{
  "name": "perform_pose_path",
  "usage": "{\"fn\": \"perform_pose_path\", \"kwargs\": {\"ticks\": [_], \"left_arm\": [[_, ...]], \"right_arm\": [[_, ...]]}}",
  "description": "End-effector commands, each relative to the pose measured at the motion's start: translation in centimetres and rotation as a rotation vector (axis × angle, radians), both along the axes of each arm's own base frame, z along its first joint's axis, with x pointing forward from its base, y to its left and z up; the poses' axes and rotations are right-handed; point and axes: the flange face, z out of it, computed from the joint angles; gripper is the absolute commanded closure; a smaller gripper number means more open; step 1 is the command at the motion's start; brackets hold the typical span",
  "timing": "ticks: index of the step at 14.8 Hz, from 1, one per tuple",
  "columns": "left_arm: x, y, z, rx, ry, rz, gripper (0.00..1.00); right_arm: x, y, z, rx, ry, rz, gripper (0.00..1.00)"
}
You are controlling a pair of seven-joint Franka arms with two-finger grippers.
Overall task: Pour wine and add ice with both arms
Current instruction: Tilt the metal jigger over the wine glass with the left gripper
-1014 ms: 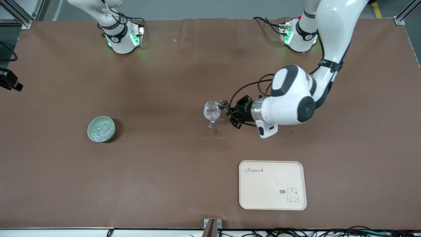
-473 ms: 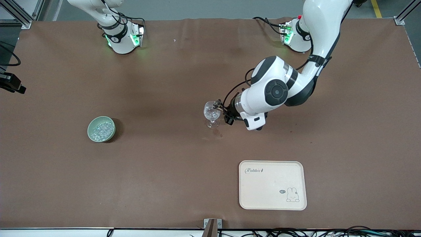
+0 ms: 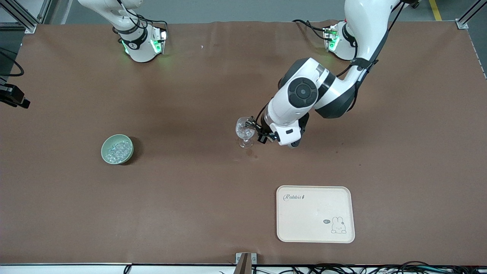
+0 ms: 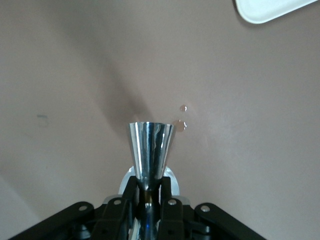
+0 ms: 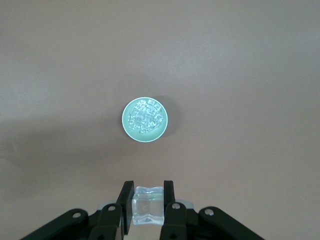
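A clear stemmed wine glass (image 3: 245, 129) stands mid-table. My left gripper (image 3: 255, 129) is at its rim, on the side toward the left arm's end. In the left wrist view this gripper (image 4: 148, 182) is shut on the waist of a shiny metal jigger (image 4: 150, 147), and part of the glass shows behind it. My right gripper (image 5: 148, 192) is at the left edge of the front view. It is shut on a clear ice cube (image 5: 148, 205), high over a green bowl (image 5: 126, 120) of ice (image 5: 145, 117). The bowl (image 3: 104, 146) of ice (image 3: 118, 149) stands toward the right arm's end.
A cream rabbit tray (image 3: 315, 214) lies nearer the front camera than the glass, and its corner shows in the left wrist view (image 4: 270, 7). Small wet drops (image 3: 249, 153) mark the brown table beside the glass foot; they also show in the left wrist view (image 4: 181, 125).
The left arm's elbow and wrist have swung round toward the table's middle while its gripper stayed at the glass rim. Glass, bowl and tray have not moved.
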Motion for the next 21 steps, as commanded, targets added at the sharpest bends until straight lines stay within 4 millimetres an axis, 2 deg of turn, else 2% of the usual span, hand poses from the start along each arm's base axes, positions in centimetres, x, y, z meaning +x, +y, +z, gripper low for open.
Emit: {"fn": "perform_pose_path", "kwargs": {"ticks": [1, 8, 10, 12, 14, 15, 18, 19, 21], "left_arm": [[-0.7, -0.8, 0.4, 0.067, -0.059, 0.004, 1.0], [-1.7, -2.0, 0.5, 0.123, -0.118, -0.033, 1.0], [-1.5, -1.7, 0.5, 0.115, -0.108, -0.011, 1.0], [-0.2, -0.1, 0.4, 0.044, -0.024, 0.062, 1.0], [1.5, 1.6, -0.2, -0.074, 0.097, 0.154, 1.0], [2.7, 2.8, 0.2, -0.131, 0.125, 0.175, 1.0], [7.2, 9.1, 0.0, -0.362, 0.223, 0.256, 1.0], [8.6, 11.3, -0.4, -0.449, 0.241, 0.272, 1.0], [11.2, 16.3, -2.3, -0.549, 0.267, 0.345, 0.99]], "right_arm": [[-0.1, -0.1, 0.3, 0.017, -0.001, -0.009, 0.99], [-0.1, 0.0, 0.3, 0.017, -0.001, -0.009, 0.99], [-0.1, 0.0, 0.4, 0.016, -0.002, -0.011, 0.99], [-0.1, 0.0, 0.4, 0.016, -0.002, -0.011, 0.99], [-0.1, 0.2, 0.3, 0.017, -0.001, -0.009, 0.99], [-0.1, 0.2, 0.3, 0.017, -0.001, -0.012, 0.99], [-0.6, 1.5, -0.1, 0.021, 0.05, -0.001, 0.99], [-0.7, 3.3, -0.1, 0.019, 0.064, -0.004, 0.99], [-0.8, 8.4, -0.1, 0.005, 0.078, -0.045, 0.99]]}}
